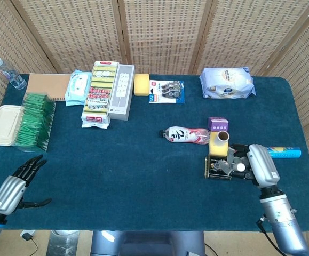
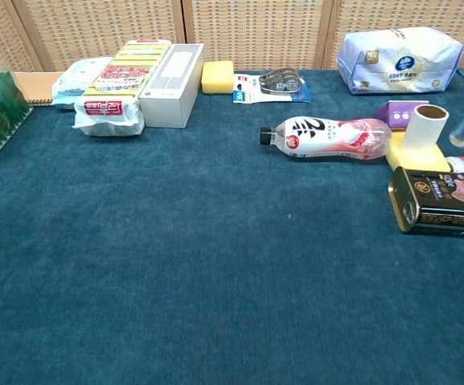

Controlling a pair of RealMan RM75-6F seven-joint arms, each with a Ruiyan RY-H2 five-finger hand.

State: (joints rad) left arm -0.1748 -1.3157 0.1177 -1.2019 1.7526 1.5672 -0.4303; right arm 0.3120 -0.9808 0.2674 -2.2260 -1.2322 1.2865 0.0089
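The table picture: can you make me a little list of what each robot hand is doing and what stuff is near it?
Right hand: over the black tin, fingers curled; actual contact cannot be told
Left hand: holds nothing, fingers apart, at the table's near left edge
Beside the tin: yellow roll, purple box, blue tube
Lying bottle: on its side, cap pointing left
Far edge: wipes pack, yellow sponge
Left side: green packets, beige container

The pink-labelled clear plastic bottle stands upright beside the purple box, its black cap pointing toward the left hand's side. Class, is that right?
No. The pink-labelled clear plastic bottle lies on its side, as the chest view shows. It is beside the purple box, black cap toward the left hand's side.
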